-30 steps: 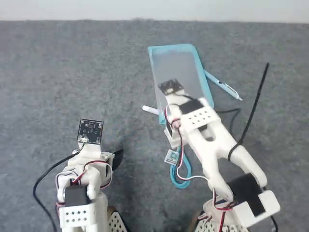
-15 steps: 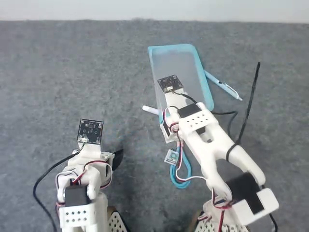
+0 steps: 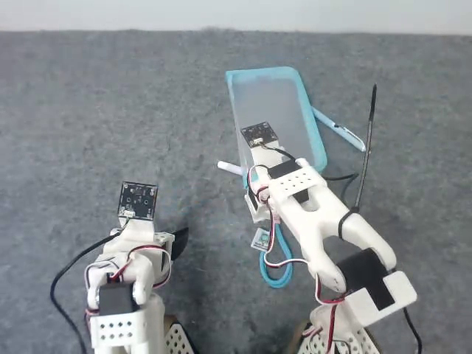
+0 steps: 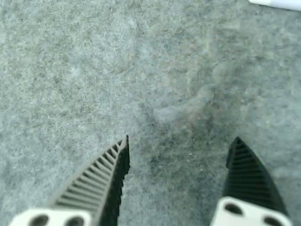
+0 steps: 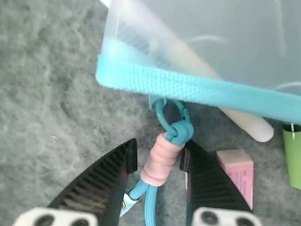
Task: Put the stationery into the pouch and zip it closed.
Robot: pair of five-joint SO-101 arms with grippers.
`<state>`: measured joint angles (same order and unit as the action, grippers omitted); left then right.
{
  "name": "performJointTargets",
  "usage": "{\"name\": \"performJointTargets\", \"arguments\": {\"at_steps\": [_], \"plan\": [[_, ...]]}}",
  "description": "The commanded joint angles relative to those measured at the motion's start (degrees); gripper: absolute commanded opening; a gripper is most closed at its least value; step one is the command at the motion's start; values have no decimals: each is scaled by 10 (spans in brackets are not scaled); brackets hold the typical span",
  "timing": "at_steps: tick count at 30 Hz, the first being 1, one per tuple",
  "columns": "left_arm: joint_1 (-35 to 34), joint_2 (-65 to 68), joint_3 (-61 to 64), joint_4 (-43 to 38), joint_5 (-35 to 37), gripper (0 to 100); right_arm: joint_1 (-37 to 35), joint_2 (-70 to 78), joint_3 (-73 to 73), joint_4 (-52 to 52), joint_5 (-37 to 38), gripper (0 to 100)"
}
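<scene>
carpet (image 3: 88, 110), grey and felt-like, covers the whole table. pouch (image 3: 273, 103), translucent with a teal border, lies flat toward the far middle, and its near edge is under the right arm. right gripper (image 5: 158, 142) sits just in front of that teal edge, its fingers part open either side of the pink bead pull (image 5: 160, 160), which hangs from the zip on a teal cord (image 5: 180, 133). left gripper (image 4: 181, 143) hovers over bare carpet well to the side, with its fingers spread wide and nothing between them. blue pen (image 3: 341, 131) lies on the carpet just beside the pouch's far long side, outside it. white stick (image 5: 247, 126) pokes out past the teal edge; cannot tell whether it is inside the pouch or under it. pink eraser (image 5: 236, 169) lies on the carpet near the pull, outside the pouch. green piece (image 5: 292, 153), cut off at the frame edge, lies beside the eraser. judgement: the task is early, since most of the stationery is not yet in. the reach for the pull looks like a way to work the mouth open, or to steady it for loading. loading and zipping are all left to do.
</scene>
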<state>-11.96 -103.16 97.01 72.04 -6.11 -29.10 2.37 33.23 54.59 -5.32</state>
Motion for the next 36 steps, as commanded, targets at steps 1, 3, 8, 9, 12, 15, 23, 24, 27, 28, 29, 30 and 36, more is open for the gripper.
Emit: {"name": "performJointTargets", "arguments": {"at_steps": [1, 3, 8, 9, 12, 15, 23, 24, 27, 28, 29, 30, 36], "plan": [[-2, -11, -5, -2, 4, 314, 1, -9, -2, -4, -9, 130], [-2, -11, -5, -2, 4, 314, 1, -8, -2, -7, 24, 54], [-2, -11, -5, -2, 4, 314, 1, -8, -1, -4, 143, 14], [-3, -11, -5, -3, 3, 314, 1, -8, -1, -4, 141, 2], [-2, -11, -5, -20, 3, 314, 1, -14, -1, 5, 142, 6], [-2, -11, -5, -73, 3, 314, 1, -31, -4, 27, 143, 6], [-4, -10, -8, -146, -148, 313, 22, -239, 56, 18, 144, 6], [-4, -10, -9, -154, -136, 313, 22, -272, 71, 13, 148, 6], [-7, -8, -42, -156, -105, 314, 22, -367, 110, 9, 175, 6], [-11, -7, -62, -153, -97, 314, 22, -396, 120, 11, 179, 6], [-12, -7, -83, -144, -88, 314, 22, -423, 128, 12, 181, 6], [-5, -6, -108, -134, -78, 314, 22, -449, 135, 12, 183, 6], [73, 136, -233, -111, -25, 313, 22, -545, 141, 14, 184, 6]]}}
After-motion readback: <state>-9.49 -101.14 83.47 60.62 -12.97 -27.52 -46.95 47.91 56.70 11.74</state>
